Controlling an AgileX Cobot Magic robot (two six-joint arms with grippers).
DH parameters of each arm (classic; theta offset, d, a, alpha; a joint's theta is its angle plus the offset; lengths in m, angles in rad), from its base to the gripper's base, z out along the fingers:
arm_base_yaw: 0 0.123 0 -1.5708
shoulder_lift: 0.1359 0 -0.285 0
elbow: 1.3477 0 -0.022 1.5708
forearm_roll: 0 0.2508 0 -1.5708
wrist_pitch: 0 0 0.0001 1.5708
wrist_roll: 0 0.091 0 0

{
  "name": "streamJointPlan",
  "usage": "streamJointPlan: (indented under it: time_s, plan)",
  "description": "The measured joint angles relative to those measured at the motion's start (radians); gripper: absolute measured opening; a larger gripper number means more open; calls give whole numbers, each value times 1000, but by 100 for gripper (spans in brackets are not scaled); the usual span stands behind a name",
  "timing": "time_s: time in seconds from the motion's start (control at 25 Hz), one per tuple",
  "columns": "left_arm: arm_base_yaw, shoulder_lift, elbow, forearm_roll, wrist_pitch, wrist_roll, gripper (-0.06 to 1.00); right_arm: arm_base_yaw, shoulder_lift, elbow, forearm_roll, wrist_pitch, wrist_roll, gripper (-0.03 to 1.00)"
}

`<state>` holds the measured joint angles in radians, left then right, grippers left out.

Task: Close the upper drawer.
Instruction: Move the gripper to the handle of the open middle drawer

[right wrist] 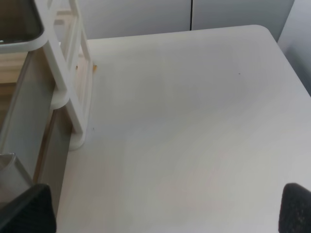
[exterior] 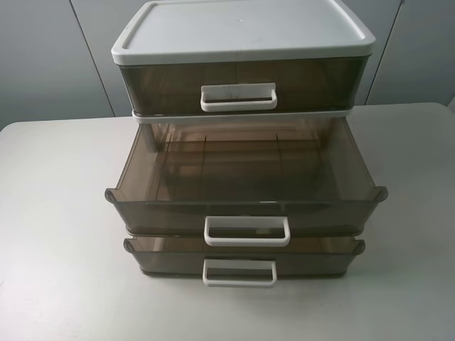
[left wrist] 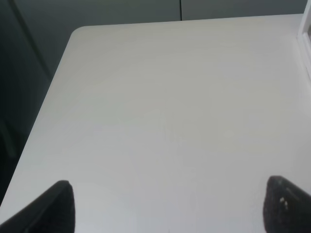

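left gripper point(left wrist: 167, 216) — jaws spread wide, empty, over table point(left wrist: 170, 97) | right gripper point(right wrist: 163, 216) — spread wide, empty, beside drawer unit point(right wrist: 73, 87) | upper drawer point(exterior: 163, 213) pulled out, untouched

I read no text, label, brand or number on the smoky-brown translucent plastic three-drawer unit point(exterior: 242, 28) or the plain white tabletop point(exterior: 57, 213) in any view

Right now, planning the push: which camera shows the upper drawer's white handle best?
Exterior high: the handle faces the camera on the pulled-out upper drawer. Right wrist shows the unit's side frame and drawer sides; left wrist, no handle.
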<state>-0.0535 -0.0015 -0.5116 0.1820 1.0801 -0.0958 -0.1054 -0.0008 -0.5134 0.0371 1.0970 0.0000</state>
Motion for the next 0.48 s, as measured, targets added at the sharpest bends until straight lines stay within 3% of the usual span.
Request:
streamJointPlan:
  time_s: [0.24, 0.48]
  plan:
    - [0, 0, 0, 0, 0, 0, 74, 0, 7, -35, -2, 11, -6, 70]
    - [0, 0, 0, 0, 0, 0, 74, 46, 192, -167, -78, 23, -27, 70]
